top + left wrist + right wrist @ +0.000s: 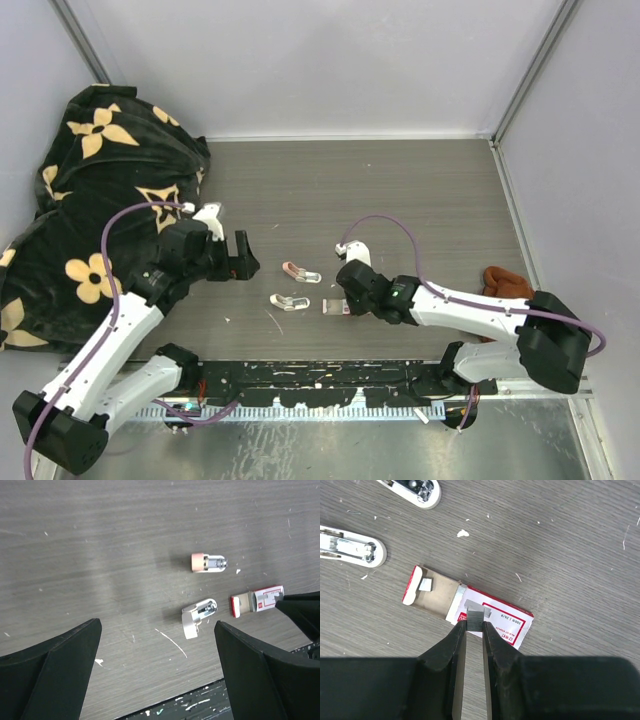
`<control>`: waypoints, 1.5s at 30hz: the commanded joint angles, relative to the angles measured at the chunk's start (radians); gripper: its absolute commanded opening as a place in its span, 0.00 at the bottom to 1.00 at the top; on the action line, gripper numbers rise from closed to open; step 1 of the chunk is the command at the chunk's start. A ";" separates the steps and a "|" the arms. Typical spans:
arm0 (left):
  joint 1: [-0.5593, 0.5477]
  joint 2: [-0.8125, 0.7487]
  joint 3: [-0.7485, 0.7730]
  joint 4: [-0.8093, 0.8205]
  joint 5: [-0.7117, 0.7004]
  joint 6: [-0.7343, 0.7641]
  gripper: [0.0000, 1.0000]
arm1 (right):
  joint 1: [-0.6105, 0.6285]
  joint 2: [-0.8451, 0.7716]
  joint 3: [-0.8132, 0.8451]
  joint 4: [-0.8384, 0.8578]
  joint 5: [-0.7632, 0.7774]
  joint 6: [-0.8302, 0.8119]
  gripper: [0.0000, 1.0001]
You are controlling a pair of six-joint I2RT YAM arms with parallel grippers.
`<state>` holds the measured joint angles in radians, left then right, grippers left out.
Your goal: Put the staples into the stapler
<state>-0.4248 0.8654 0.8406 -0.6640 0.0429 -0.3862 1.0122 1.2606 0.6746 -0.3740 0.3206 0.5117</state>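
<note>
My right gripper (pixel 475 624) is shut on a short silvery strip of staples (pixel 475 616), held just above the red-and-white staple box (pixel 502 622). The box's tan inner tray (pixel 437 596) is slid out to the left, with a small staple piece (pixel 426 584) in it. Two small staplers lie apart from the box: a white one (pixel 352 547) with its metal channel showing, and another (pixel 415 489) at the top edge. In the left wrist view they are the white stapler (pixel 197 615) and the pink-ended stapler (pixel 207 562). My left gripper (pixel 157 627) hovers open and holds nothing.
A black blanket with tan flowers (pixel 90 200) fills the left side of the table. A brown cloth (pixel 505 283) lies at the right edge. A black paint-flecked strip (pixel 320 380) runs along the near edge. Grey walls close the back and sides.
</note>
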 commanded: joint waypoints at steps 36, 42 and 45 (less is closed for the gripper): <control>-0.146 -0.017 -0.421 0.568 0.433 -0.601 0.99 | -0.002 -0.108 0.003 0.274 -0.333 -0.243 0.17; -0.152 0.049 -0.426 0.618 0.405 -0.599 0.98 | -0.003 -0.132 -0.017 0.280 -0.328 -0.233 0.17; -0.152 0.066 -0.422 0.626 0.391 -0.592 0.98 | -0.002 -0.140 -0.025 0.283 -0.325 -0.228 0.17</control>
<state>-0.5743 0.9176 0.4160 -0.1295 0.4568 -0.9783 1.0119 1.1576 0.6563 -0.1493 -0.0063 0.2695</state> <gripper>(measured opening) 0.986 0.227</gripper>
